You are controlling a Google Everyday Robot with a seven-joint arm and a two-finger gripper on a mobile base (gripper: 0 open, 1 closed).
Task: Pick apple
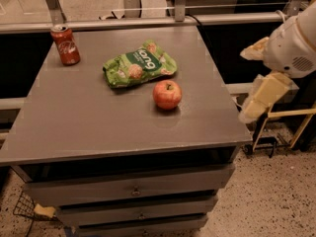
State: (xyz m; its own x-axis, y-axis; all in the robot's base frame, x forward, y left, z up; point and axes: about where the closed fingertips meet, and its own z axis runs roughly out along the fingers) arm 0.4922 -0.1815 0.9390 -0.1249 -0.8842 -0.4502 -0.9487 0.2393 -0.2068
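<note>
The round red-orange apple point(167, 94) sits on the grey table top point(89, 117), right of centre, just in front of the green snack bag point(138, 64). My gripper point(257, 75) hangs off the table's right edge, on the white arm point(295, 43), level with the apple and well to its right. Its two cream fingers point(266, 97) stand apart, open and empty. Nothing touches the apple.
A red soda can point(65, 45) stands at the table's back left corner. The table is a cabinet with drawers point(133, 189) below its front. A metal rail point(148, 21) runs behind it. A yellow-legged stand point(291, 115) is on the floor at the right.
</note>
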